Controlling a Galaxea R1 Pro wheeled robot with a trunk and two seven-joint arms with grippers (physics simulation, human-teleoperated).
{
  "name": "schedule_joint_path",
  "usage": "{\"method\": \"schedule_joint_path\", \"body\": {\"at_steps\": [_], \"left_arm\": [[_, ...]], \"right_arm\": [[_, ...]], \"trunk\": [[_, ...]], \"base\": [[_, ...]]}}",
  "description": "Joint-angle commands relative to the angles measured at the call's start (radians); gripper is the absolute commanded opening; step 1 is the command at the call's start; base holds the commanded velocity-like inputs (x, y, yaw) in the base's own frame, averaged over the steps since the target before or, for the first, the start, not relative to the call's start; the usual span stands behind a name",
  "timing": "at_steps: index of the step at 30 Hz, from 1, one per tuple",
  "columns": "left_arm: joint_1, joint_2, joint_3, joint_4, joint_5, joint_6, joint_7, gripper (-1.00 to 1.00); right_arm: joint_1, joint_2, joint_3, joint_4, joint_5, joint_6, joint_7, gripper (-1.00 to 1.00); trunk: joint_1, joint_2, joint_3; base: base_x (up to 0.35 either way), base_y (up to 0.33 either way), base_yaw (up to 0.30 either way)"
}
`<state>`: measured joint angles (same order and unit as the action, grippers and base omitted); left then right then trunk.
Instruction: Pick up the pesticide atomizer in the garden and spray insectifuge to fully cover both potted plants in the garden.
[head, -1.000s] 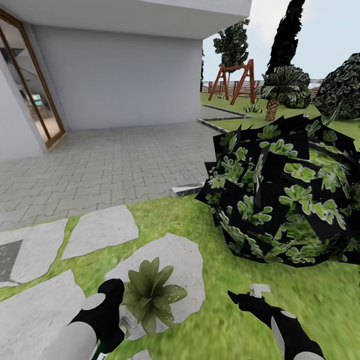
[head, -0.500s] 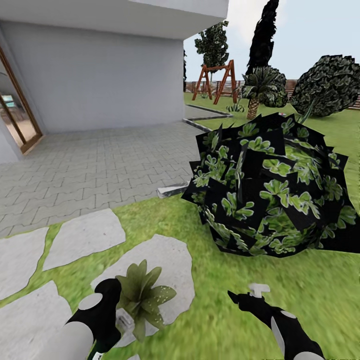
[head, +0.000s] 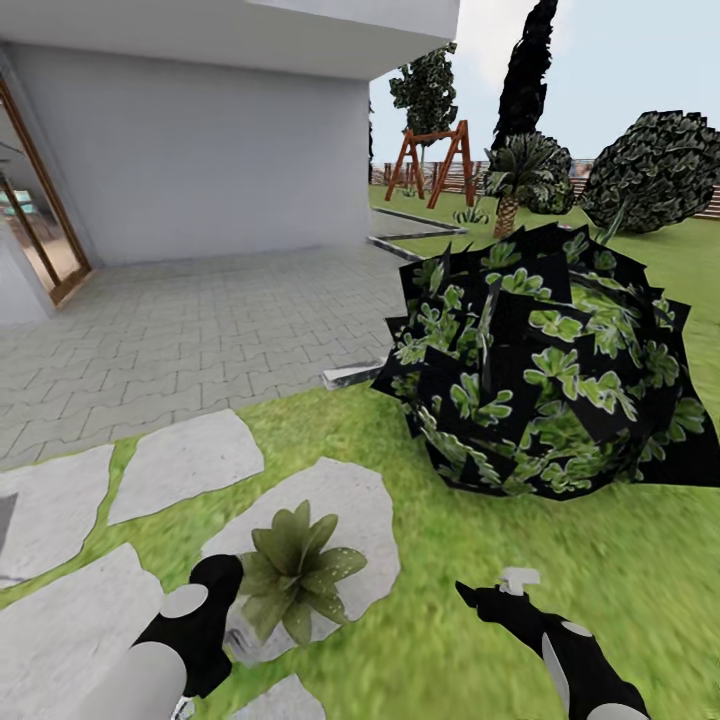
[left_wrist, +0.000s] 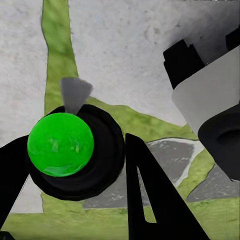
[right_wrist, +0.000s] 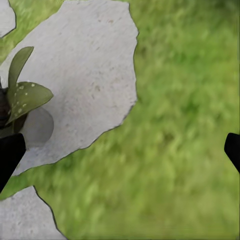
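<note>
Scene: garden lawn (head: 480, 640) with grey stepping stones (head: 360, 500), a big dark bush (head: 545, 365) further ahead.
Potted plant: one low rosette (head: 295, 570) sits on a stepping stone, just beside the left hand; its spotted leaf tips also show in the right wrist view (right_wrist: 25, 100).
Left hand: (head: 205, 625) wrapped around the pesticide atomizer (left_wrist: 75, 150), which reads as a dark round body with a bright green cap between the dark fingers (left_wrist: 150, 200).
Right hand: (head: 490, 600) fingers well apart over bare grass, holding nothing.
Atomizer direction: the grey wedge (left_wrist: 75, 92) is probably the nozzle, though that's hard to call; long axis seems to run along the fingers, pointing down at stone and grass, not the leaves.
Doing it well: swing the nozzle over the rosette's centre before squeezing, then sweep across every leaf, so the spray doesn't land on the stone.
</note>
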<state>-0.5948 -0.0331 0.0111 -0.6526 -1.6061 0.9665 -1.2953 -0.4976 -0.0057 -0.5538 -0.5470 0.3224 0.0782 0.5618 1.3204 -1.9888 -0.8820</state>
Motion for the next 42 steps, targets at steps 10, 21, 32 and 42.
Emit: {"method": "schedule_joint_path", "body": {"at_steps": [10, 21, 32, 42], "left_arm": [[0.0, 0.0, 0.001, -0.047, -0.009, 0.008, -0.01, -1.0], [0.0, 0.0, 0.001, -0.047, -0.009, 0.008, -0.01, -1.0], [0.0, -0.001, -0.002, -0.045, -0.01, 0.009, -0.011, -1.0], [0.0, 0.0, -0.001, -0.003, -0.011, 0.007, -0.01, -1.0]], "right_arm": [[-0.001, 0.001, -0.008, -0.002, 0.006, 0.006, 0.009, 1.0], [-0.001, 0.001, -0.008, -0.002, 0.006, 0.006, 0.009, 1.0], [-0.001, 0.001, -0.008, -0.002, 0.006, 0.006, 0.009, 1.0], [-0.001, 0.001, -0.008, -0.002, 0.006, 0.006, 0.009, 1.0]], "trunk": [[0.0, 0.0, -0.001], [0.0, 0.0, -0.001], [0.0, 0.0, -0.001], [0.0, 0.0, -0.001]], "base": [[-0.001, 0.02, -0.248], [0.0, 0.12, -0.136], [0.0, 0.285, -0.199], [0.0, 0.02, -0.058]]}}
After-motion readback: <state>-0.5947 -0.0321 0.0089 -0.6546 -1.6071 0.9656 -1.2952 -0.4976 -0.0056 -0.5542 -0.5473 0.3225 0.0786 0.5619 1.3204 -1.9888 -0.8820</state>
